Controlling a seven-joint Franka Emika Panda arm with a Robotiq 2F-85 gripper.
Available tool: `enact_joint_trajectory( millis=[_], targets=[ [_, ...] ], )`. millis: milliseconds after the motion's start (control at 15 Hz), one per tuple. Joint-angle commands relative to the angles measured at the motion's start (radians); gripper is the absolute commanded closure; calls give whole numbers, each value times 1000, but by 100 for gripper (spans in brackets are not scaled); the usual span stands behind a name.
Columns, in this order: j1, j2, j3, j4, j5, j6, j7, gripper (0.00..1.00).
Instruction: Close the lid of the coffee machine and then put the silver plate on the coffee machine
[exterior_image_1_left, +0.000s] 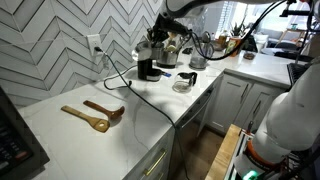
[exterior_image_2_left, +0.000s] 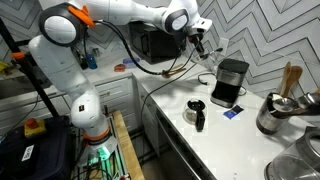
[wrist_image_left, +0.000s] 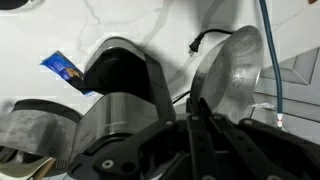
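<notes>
Over on the left, the gripper (exterior_image_2_left: 201, 45) hangs above the counter (exterior_image_2_left: 190, 150), short of the coffee machine (exterior_image_2_left: 231, 82). The wrist view shows its jaws pinched together on the near rim of the silver plate (wrist_image_left: 235, 62), which stands on edge with its shiny face to the camera, and I read that as a solid hold, clear of the counter. Moving right, the coffee machine sits at the back edge of the counter against the tiled wall. Its lid (exterior_image_2_left: 234, 63) looks flat and down in an exterior view, so I call the first half done. What is left is to carry the plate over the machine's top, level it, set it on the lid and let go. Around it, the glass carafe (exterior_image_2_left: 197, 113) stands out toward the front edge, left of the machine. A small blue packet (exterior_image_2_left: 230, 114) lies just in front of the machine's base. Further right, a metal pot (exterior_image_2_left: 272, 115) with wooden utensils stands toward the counter's far end. Nothing rests on the lid, so the way looks open, though the plate must tip flat first.
</notes>
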Motion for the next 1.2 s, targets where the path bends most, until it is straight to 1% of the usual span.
enact_joint_trajectory(
  millis=[0, 133, 200, 533, 733, 933, 1133],
  targets=[
    [3, -4, -3, -3, -5, 2, 1, 97],
    [3, -6, -3, -5, -9, 4, 1, 97],
    [3, -6, -3, -6, -9, 5, 1, 99],
    [-10, -10, -13, 42, 6, 90, 50, 99],
    [-31, -20, -19, 62, -3, 150, 138, 99],
    [-65, -32, -27, 52, -8, 204, 263, 99],
    [-96, -38, -36, 41, -11, 227, 384, 99]
  ],
)
